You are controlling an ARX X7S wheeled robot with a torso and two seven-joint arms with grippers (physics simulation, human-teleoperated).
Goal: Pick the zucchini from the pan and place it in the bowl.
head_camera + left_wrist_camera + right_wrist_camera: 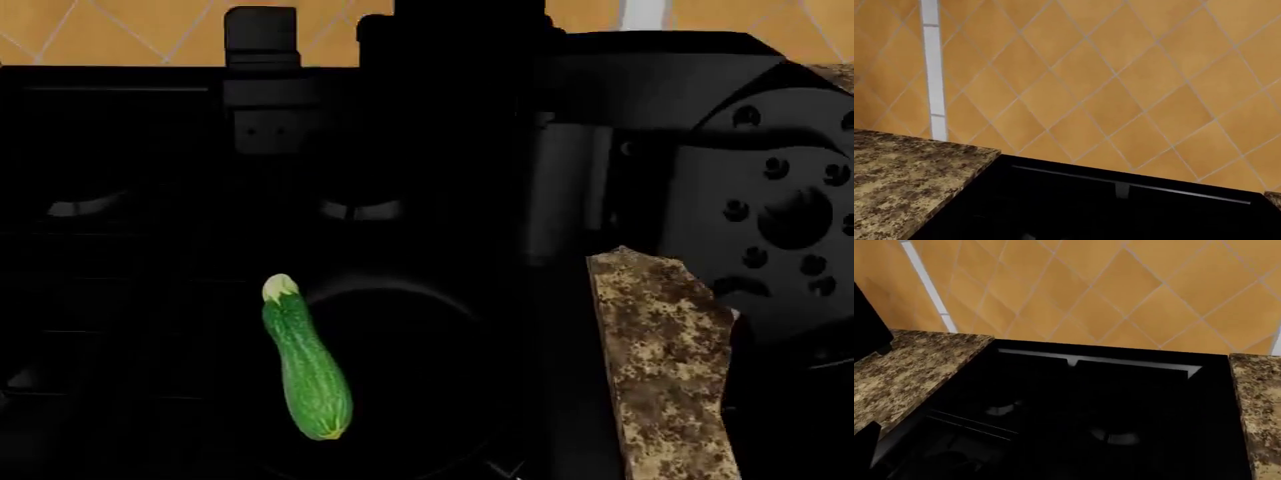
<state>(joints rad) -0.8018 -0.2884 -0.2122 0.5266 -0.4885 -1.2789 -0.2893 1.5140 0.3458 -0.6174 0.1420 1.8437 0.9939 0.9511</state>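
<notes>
The zucchini (307, 362) is lying in the pan (400, 300), its bright green speckled skin showing clearly against the glossy black (pale cream stem tip pointing away, yellowish end nearest). Neither gripper is showing its jaws, so I cannot tell their state.

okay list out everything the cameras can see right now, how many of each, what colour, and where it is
zucchini: one, bright green with a pale stem tip, lying in the pan, low in the head view.
pan: one, black, only a faint rim shows against the dark stovetop.
stovetop: one, black, set between stretches of countertop.
countertop: speckled brown granite, either side of the stovetop.
wall tiles: orange, laid diagonally, with a white strip, behind the stove.
bowl: not visible in any view.
robot arm: dark housing, right of the head view; grippers cannot be made out.
</notes>
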